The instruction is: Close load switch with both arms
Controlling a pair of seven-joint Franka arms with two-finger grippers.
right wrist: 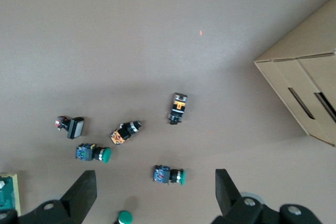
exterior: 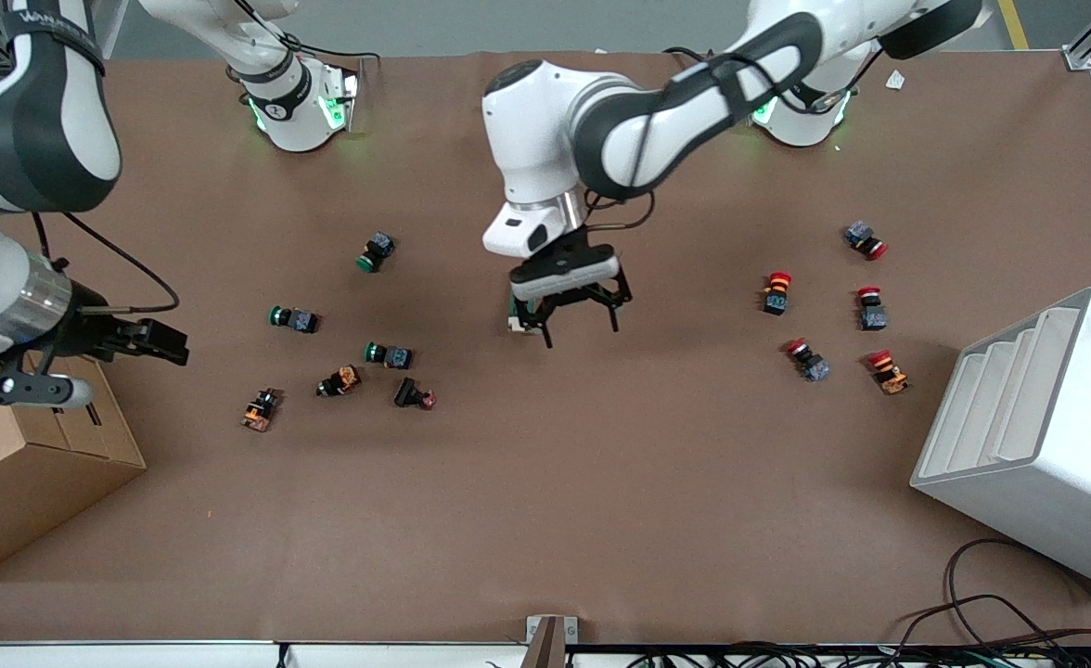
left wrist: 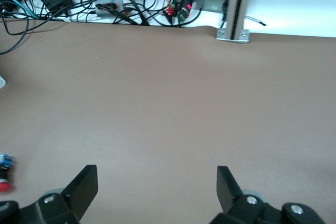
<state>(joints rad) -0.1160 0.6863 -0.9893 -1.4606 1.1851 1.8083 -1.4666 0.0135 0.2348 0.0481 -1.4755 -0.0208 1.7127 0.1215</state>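
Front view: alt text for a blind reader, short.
The left gripper, jaws open, hangs over the load switch at the middle of the brown table. The right gripper moves above a cardboard box; green-capped buttons and red-capped buttons lie scattered either side.

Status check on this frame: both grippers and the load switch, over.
Left gripper open, over the load switch, not gripping. Right gripper open, moving beside the cardboard box. Nothing blocking the switch.
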